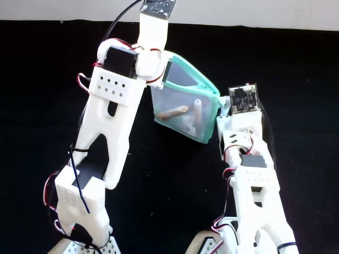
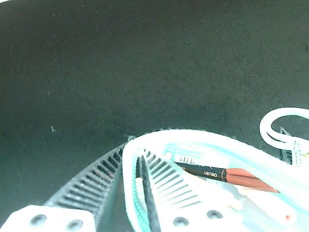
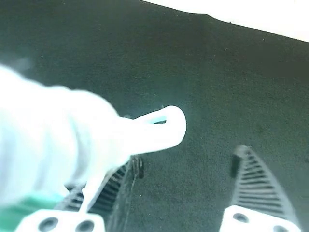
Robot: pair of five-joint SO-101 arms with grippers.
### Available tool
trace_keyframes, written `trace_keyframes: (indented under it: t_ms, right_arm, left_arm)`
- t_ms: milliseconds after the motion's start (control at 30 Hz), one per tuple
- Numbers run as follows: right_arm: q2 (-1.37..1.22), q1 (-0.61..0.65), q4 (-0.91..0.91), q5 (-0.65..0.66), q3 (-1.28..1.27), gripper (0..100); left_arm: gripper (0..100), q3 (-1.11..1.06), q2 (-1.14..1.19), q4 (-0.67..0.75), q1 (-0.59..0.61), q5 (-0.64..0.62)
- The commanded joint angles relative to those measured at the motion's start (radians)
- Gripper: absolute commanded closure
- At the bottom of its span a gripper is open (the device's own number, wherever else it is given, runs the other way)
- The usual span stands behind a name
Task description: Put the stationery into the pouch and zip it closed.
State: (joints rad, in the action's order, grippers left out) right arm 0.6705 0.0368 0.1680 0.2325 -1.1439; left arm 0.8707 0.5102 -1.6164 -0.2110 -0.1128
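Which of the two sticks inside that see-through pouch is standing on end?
The pale stick: in the high view it stands on end inside the pouch, while the tan stick beside it lies almost level.

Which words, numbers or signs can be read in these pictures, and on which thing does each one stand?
Dark pen, on its barrel: short white print, upside down, reading "deli".
Barcode label beside it, inside the pouch: lines and digits too blurred to read.
No other text is legible.
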Motion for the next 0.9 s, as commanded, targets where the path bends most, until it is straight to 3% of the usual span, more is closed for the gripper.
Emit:
trace_keyframes:
  t_ms: [0,200,367,567,867]
  right_arm:
    - [0.013,0.019,-0.021,-0.006,0.015,84.1]
    - [0.013,0.013,-0.021,-0.008,0.015,99.6]
    - [0.015,-0.019,-0.021,-0.012,0.041,99.2]
    - [0.021,-0.179,0.022,-0.103,0.145,99.2]
    - [0.024,-0.183,0.214,-0.207,0.269,99.2]
  left_arm:
    - [99,-0.005,0.053,0.011,-0.004,0.018]
    - [99,-0.005,0.053,0.009,-0.002,0.018]
    - [99,-0.005,0.053,0.009,-0.002,0.018]
    - [99,-0.005,0.053,0.011,-0.002,0.018]
    - [99,-0.005,0.053,0.011,-0.004,0.018]
